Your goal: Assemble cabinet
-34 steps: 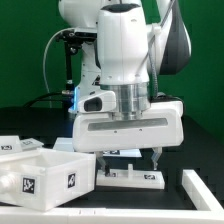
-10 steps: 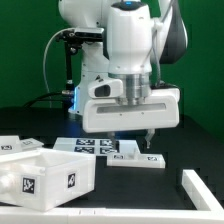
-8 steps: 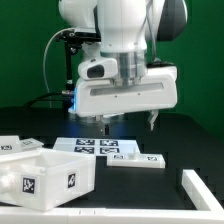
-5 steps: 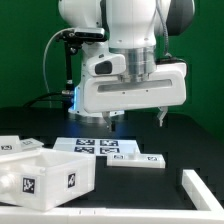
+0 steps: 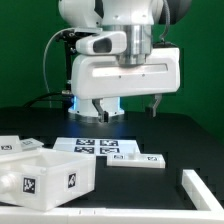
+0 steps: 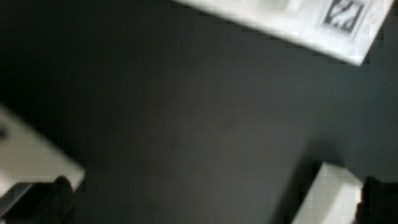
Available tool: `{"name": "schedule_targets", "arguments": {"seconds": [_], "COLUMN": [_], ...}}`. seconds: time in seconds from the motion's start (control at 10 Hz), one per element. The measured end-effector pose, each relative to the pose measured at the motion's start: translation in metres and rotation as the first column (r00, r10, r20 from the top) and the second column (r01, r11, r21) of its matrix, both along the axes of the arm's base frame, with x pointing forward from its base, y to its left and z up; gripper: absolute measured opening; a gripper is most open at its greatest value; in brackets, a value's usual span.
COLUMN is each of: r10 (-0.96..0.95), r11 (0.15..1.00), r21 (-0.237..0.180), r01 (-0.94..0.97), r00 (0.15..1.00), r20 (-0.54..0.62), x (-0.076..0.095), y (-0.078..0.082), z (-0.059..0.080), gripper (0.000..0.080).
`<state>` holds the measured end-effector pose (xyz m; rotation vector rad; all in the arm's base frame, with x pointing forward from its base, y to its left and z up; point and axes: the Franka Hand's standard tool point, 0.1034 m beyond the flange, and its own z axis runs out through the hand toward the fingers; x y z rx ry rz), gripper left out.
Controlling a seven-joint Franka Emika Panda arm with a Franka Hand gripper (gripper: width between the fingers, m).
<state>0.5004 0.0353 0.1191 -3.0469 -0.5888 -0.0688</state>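
The cabinet's large white box (image 5: 40, 172), with tags on its front, stands at the exterior view's lower left. A flat white cabinet panel (image 5: 135, 161) with tags lies on the black table, in front of the marker board (image 5: 95, 146). My gripper (image 5: 130, 110) hangs high above the panel and the board, open and empty, its fingertips (image 5: 157, 106) far apart. In the wrist view my gripper (image 6: 217, 205) shows only dark finger tips at the corners, with nothing between them. A white piece with a tag (image 6: 311, 20) shows there; I cannot tell which part it is.
A long white part (image 5: 203, 190) lies at the exterior view's lower right. Another tagged white part (image 5: 18, 146) sits behind the box. The wrist view shows white edges (image 6: 331, 186) beside the black table surface.
My gripper was low at the flat panel. It has since risen well above the table and turned, with empty fingers. The panel stays lying on the table.
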Motion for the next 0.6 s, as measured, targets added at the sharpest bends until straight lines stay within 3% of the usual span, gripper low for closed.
{"name": "schedule_targets", "arguments": {"seconds": [0.3, 0.4, 0.5, 0.6], "r10": [-0.005, 0.095, 0.217, 0.322], "r11": [1.000, 0.995, 0.976, 0.945], "r21": [0.003, -0.007, -0.033, -0.075], "r01": [0.005, -0.095, -0.216, -0.317], "r00": [1.000, 0.995, 0.975, 0.944], "r20": [-0.002, 0.018, 0.053, 0.067], "x": [-0.001, 0.004, 0.017, 0.032], "y": [0.001, -0.006, -0.030, -0.046], "z": [-0.002, -0.003, -0.006, -0.001], "gripper": [0.0796, 0.0796, 0.0796, 0.0796]}}
